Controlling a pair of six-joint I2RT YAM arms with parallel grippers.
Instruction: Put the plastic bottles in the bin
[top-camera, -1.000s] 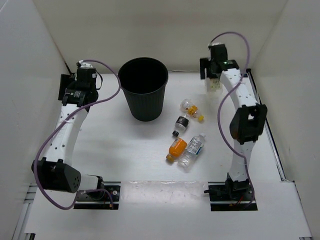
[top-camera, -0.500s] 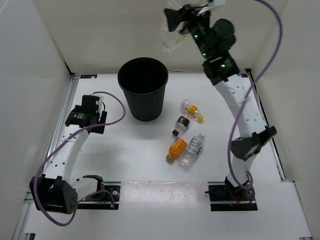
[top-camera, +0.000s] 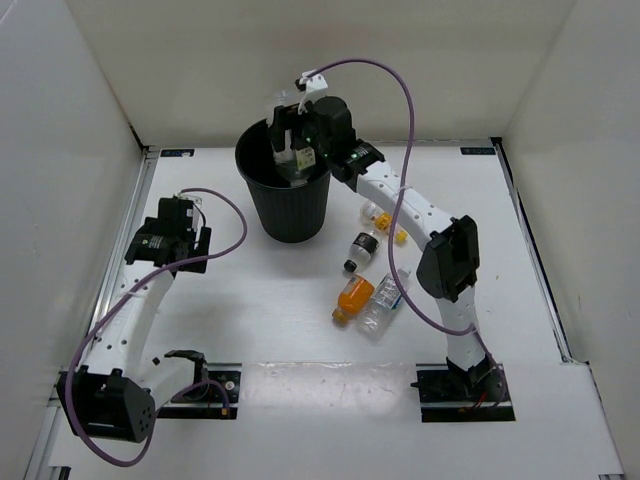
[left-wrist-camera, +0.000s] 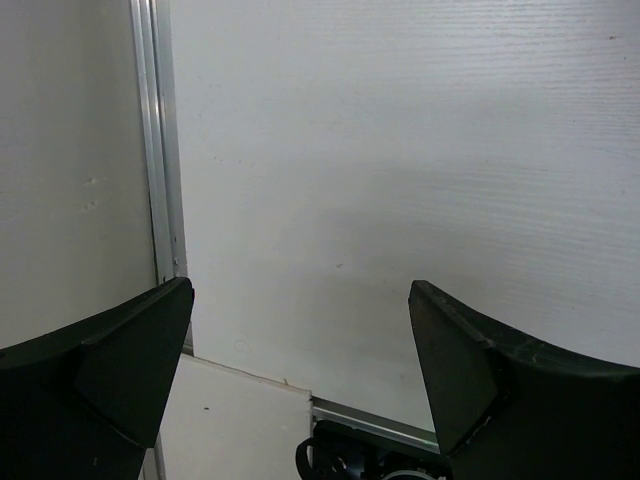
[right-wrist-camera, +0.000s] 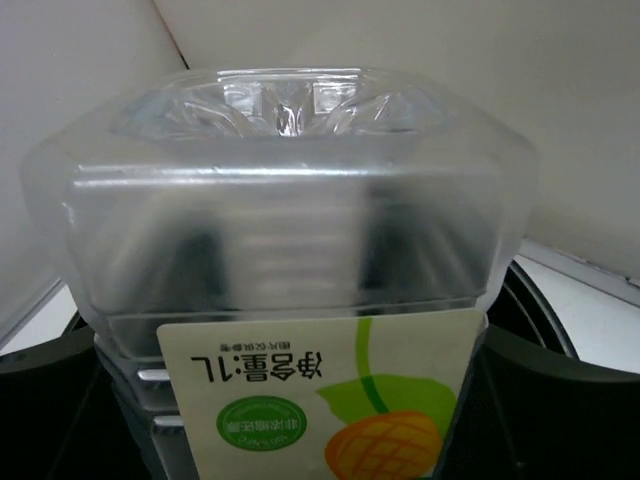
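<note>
My right gripper (top-camera: 296, 152) is opening around the white-labelled fruit-print bottle (top-camera: 299, 158) to let it go over the open mouth of the black bin (top-camera: 287, 205). In the right wrist view the clear bottle (right-wrist-camera: 290, 230) with its mango-print label fills the frame, and the bin's rim (right-wrist-camera: 548, 312) shows behind it. The small yellow-capped bottle (top-camera: 381, 216), the black-capped bottle (top-camera: 361, 249), the orange bottle (top-camera: 353, 298) and the blue-label water bottle (top-camera: 387, 297) lie on the table right of the bin. My left gripper (top-camera: 170, 222) (left-wrist-camera: 300, 290) is open and empty, left of the bin.
White walls enclose the table on three sides. A metal rail (left-wrist-camera: 160, 150) runs along the table's left edge, close to my left gripper. Both arm bases (top-camera: 195, 385) sit at the near edge.
My right arm has swung down and left from high at the back, bringing the fruit-print bottle over the bin's mouth. My left arm has moved lower.
</note>
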